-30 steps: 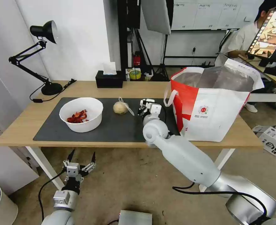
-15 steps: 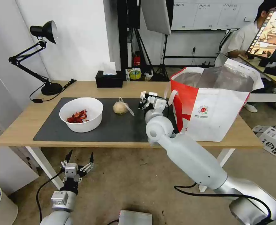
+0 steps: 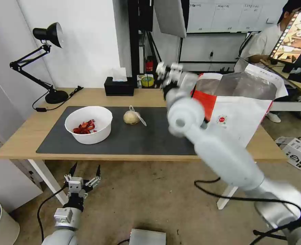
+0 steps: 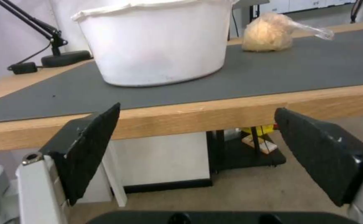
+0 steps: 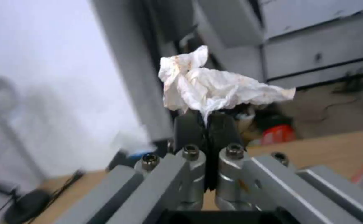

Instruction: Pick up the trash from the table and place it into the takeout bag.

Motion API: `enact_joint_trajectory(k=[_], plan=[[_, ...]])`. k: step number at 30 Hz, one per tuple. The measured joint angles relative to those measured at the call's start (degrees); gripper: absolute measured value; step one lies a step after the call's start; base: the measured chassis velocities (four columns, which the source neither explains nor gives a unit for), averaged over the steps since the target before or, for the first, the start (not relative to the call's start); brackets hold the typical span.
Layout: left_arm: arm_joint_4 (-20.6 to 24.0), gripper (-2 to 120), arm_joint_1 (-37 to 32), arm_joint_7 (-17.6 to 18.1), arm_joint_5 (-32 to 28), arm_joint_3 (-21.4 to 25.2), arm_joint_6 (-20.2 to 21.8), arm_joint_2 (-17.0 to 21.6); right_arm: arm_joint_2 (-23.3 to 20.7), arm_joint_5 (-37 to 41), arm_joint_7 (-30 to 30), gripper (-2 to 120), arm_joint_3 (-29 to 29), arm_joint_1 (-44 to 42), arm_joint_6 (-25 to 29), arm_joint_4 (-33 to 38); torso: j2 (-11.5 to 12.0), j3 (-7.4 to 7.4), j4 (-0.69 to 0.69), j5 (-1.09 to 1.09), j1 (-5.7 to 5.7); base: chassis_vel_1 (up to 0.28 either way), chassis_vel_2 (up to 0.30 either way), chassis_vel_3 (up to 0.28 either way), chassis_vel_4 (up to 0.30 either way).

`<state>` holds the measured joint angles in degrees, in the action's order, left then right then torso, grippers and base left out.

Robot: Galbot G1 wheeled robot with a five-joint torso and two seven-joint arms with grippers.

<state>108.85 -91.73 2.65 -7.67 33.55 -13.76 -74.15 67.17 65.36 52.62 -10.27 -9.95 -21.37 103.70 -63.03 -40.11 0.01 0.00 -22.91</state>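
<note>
On the counter (image 3: 28, 136) a mat (image 3: 130, 139) carries the bowl (image 3: 88, 124) at left and the bagged lump (image 3: 131, 117) to its right. The takeout bag (image 3: 239, 112) stands at the counter's right end. A tissue box (image 3: 119, 86) sits behind the mat, a lamp (image 3: 51, 93) at the far left corner.

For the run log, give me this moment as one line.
right gripper: shut on crumpled tissue, raised beside takeout bag | left gripper: open, below table edge

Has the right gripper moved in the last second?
Yes. The right gripper, shut on the crumpled tissue, has risen off the grey mat to the takeout bag rim.
</note>
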Motion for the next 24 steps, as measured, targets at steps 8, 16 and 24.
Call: enact_joint_trajectory(k=[8, 16, 24], plan=[[0.1, 100, 0.3, 0.0, 0.0, -0.4, 0.0, -0.1, -7.3, 4.2, 4.7, 0, 6.4, 2.5, -6.7, -1.6, 0.0, 0.00, -0.01, 0.02, -0.01, 0.000, 0.000, 0.000, 0.000], [0.9, 100, 0.7, -0.3, 0.3, -1.6, 0.2, -0.3, -15.5, 11.5, 8.9, 0, 11.9, -1.8, -11.3, -2.6, 0.0, 0.00, -0.03, 0.02, -0.01, 0.000, 0.000, 0.000, 0.000], [1.5, 100, 0.5, -0.5, 0.6, -2.0, 0.2, -0.3, -18.1, 15.7, 12.2, 0, 14.8, -9.9, -13.2, -0.3, 0.0, 0.00, -0.02, 0.02, 0.00, 0.000, 0.000, 0.000, 0.000]])
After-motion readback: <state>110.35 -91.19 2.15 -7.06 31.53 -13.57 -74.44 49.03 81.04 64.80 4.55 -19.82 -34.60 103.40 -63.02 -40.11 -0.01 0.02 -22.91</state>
